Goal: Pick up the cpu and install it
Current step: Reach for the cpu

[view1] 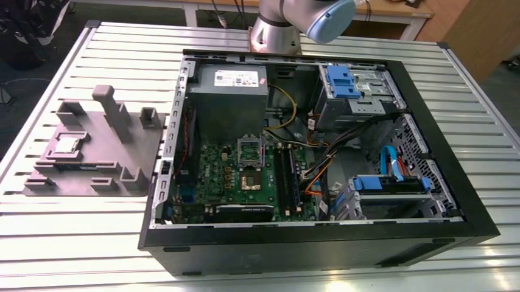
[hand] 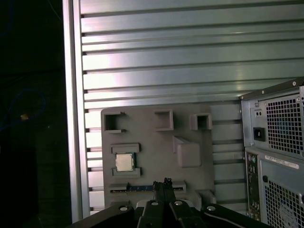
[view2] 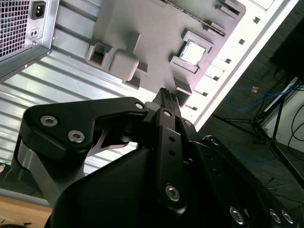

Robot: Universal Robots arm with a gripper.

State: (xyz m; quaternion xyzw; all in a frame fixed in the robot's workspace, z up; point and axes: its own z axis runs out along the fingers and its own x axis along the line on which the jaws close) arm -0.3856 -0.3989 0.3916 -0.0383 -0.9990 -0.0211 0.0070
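On the grey fixture, well to the exterior view's left of the case, the cpu lay flat in a shallow square pocket with its silver top up. By my judgement that seat was there to keep the chip square and in a known spot, with its edges free for a grasp. In both wrist views it sat alone in the pocket, with nothing touching it.

The gripper hung above the fixture, near the cpu but apart from it and off to one side rather than over it. Its fingertips looked pressed together with nothing between them — though the first wrist view caught little more than the tips, so I hold that loosely. So the pick had not been made.

The fixture rested on the slatted metal table, just beside the case. The case lay on its side with the panel off, which turned the green board face up toward the arm. Near the board's middle the socket showed a bare brownish centre and its metal frame seemed swung back — open, I judged, to take the chip from straight above.
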